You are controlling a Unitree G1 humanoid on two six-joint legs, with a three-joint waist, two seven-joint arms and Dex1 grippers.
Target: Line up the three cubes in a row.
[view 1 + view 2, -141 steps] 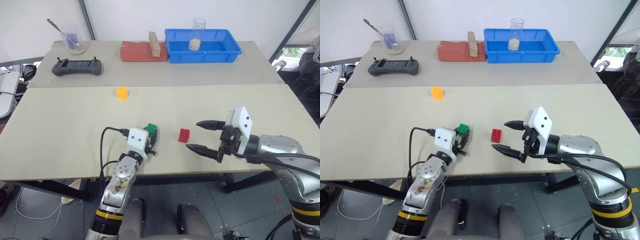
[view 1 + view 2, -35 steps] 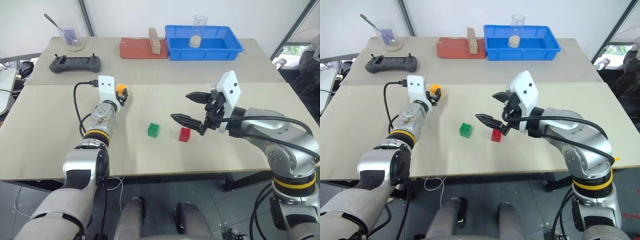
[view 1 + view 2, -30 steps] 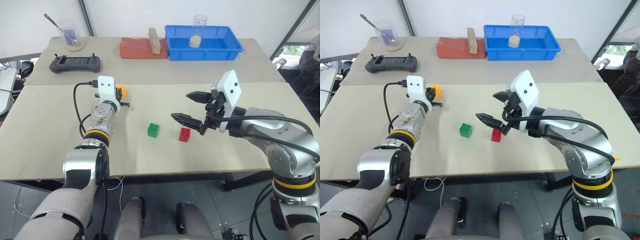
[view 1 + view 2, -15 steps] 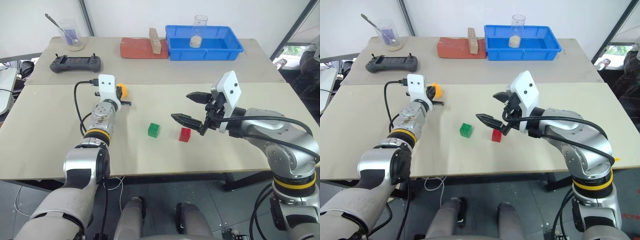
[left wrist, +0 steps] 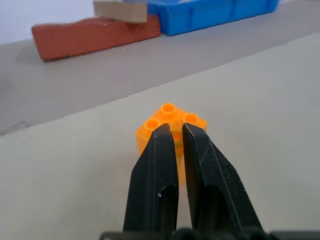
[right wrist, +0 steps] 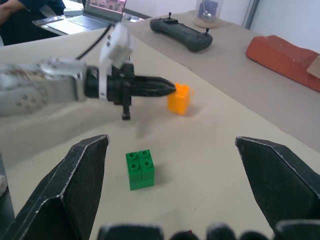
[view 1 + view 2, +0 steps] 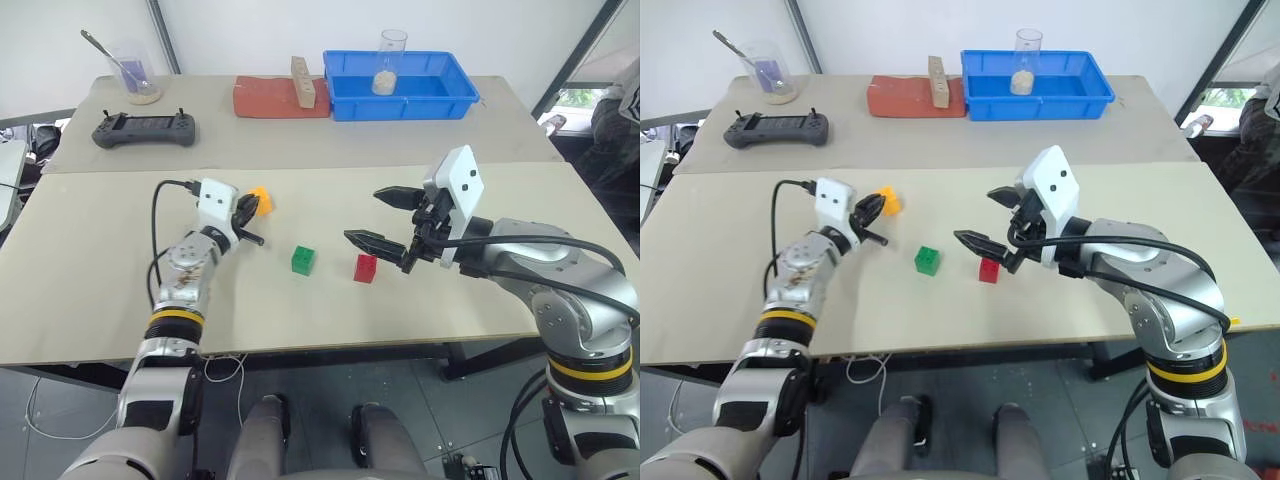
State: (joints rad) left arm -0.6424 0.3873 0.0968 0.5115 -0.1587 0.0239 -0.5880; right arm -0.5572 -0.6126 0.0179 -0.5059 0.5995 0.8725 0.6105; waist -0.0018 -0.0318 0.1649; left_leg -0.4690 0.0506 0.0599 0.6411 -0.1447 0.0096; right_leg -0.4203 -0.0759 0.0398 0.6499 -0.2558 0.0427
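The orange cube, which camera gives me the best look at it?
The left wrist view: the orange cube is close up with its top studs clear, just past the shut left gripper. The right wrist view shows it smaller, at that gripper's tip. In the head views it is small and partly hidden.

My head eyes look down over the beige table point(image 7: 420, 150); both wrist cameras, low and close, share the small orange-yellow plastic cube point(image 5: 170, 125).
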